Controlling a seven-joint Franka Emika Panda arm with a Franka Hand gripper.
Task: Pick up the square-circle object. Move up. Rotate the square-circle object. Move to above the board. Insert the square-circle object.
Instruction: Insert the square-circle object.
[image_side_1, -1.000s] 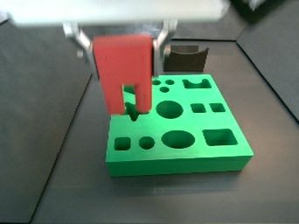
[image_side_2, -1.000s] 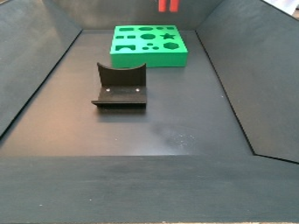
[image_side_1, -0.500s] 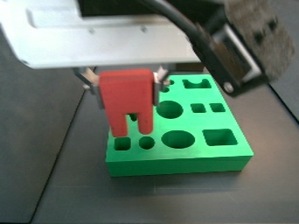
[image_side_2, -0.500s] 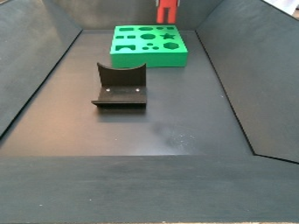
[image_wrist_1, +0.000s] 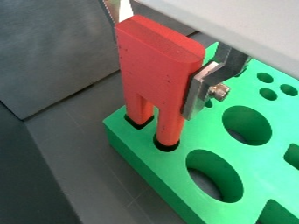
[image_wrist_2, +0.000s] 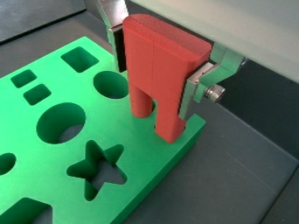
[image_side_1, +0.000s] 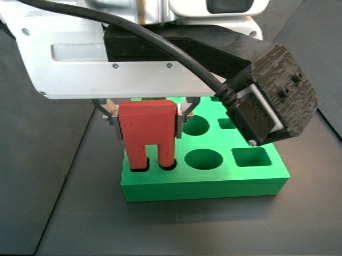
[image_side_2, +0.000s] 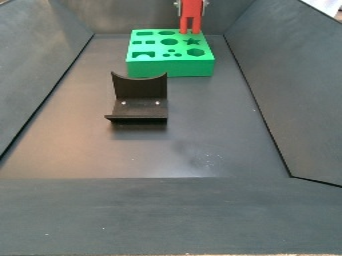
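The red square-circle object (image_wrist_1: 159, 66) stands upright with its two legs down, held between my gripper's (image_wrist_1: 158, 57) silver fingers (image_wrist_1: 208, 80). Its leg tips hover just above two cut-outs at the edge of the green board (image_wrist_1: 239, 153). Both wrist views show this; in a wrist view the legs (image_wrist_2: 158, 109) hover above the board (image_wrist_2: 70, 131) near the star cut-out. In a side view the object (image_side_1: 150, 132) stands over the board's (image_side_1: 207, 180) near left corner under the gripper (image_side_1: 147, 105). In a side view the object (image_side_2: 191, 15) is at the board's (image_side_2: 167, 52) far right.
The dark fixture (image_side_2: 136, 98) stands on the floor in front of the board. Sloping dark tray walls (image_side_2: 40, 90) surround the floor. The arm's body and black cable housing (image_side_1: 274, 95) hang above the board's right part.
The gripper has come down with the red object: a second ago it hung higher above the board, now its legs hover just above the board's cut-outs.
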